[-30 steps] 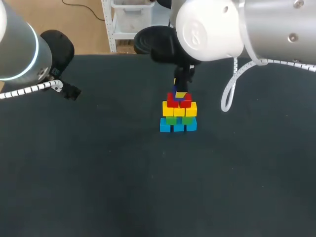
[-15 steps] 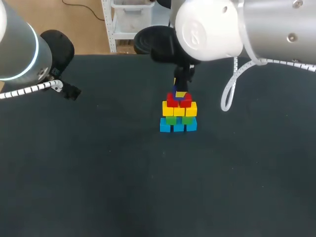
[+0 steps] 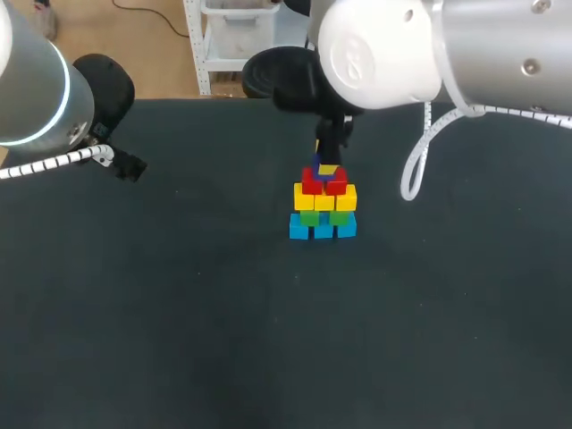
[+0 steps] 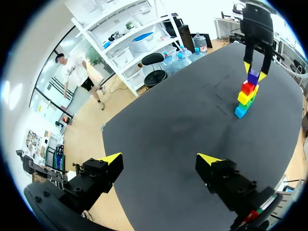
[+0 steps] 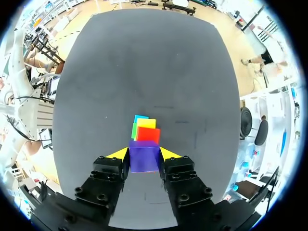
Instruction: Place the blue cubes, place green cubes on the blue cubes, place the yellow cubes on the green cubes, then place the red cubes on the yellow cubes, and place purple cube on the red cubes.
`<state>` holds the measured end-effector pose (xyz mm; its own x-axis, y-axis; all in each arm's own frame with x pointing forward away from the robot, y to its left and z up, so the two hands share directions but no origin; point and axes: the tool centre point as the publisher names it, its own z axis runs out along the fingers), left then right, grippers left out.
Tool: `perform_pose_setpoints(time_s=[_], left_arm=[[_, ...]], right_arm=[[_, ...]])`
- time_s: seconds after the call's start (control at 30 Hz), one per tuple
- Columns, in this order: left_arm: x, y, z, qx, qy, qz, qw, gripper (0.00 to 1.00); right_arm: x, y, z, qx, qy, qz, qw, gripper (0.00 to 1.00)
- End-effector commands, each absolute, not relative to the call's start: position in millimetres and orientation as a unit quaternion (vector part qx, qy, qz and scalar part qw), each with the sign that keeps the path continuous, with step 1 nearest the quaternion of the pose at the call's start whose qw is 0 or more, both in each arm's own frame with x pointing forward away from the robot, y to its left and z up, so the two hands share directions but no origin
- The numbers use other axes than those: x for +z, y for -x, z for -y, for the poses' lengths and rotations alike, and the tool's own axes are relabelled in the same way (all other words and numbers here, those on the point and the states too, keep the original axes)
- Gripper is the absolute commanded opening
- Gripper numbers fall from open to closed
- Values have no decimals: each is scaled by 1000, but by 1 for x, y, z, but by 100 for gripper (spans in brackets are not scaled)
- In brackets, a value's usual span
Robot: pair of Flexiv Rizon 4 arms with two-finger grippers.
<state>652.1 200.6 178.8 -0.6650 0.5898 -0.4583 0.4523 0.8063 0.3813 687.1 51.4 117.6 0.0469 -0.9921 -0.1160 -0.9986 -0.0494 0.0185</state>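
Gripping the purple cube [image 5: 144, 160], right pincer [image 5: 143, 154] hangs above the red cubes [image 5: 147, 134].

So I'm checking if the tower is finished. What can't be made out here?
Right wrist view: the purple cube, held in the right claw, covers most of the tower; lower layers show only as edges.
Head view: the claw hides most of the purple cube; whether it rests on the red cubes cannot be told.
Left wrist view: tower too small to count cubes.
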Motion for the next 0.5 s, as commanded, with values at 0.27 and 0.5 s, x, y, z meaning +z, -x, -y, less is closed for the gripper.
perform_pose_setpoints(time_s=[0.27, 0.5], left_arm=[[179, -652, -201, 117, -288, -905, 292, 100], [179, -652, -201, 117, -288, -905, 292, 100]], right_arm=[[115, -686, -51, 51, 724, -687, 35, 0], [114, -686, -51, 53, 724, -687, 35, 5]])
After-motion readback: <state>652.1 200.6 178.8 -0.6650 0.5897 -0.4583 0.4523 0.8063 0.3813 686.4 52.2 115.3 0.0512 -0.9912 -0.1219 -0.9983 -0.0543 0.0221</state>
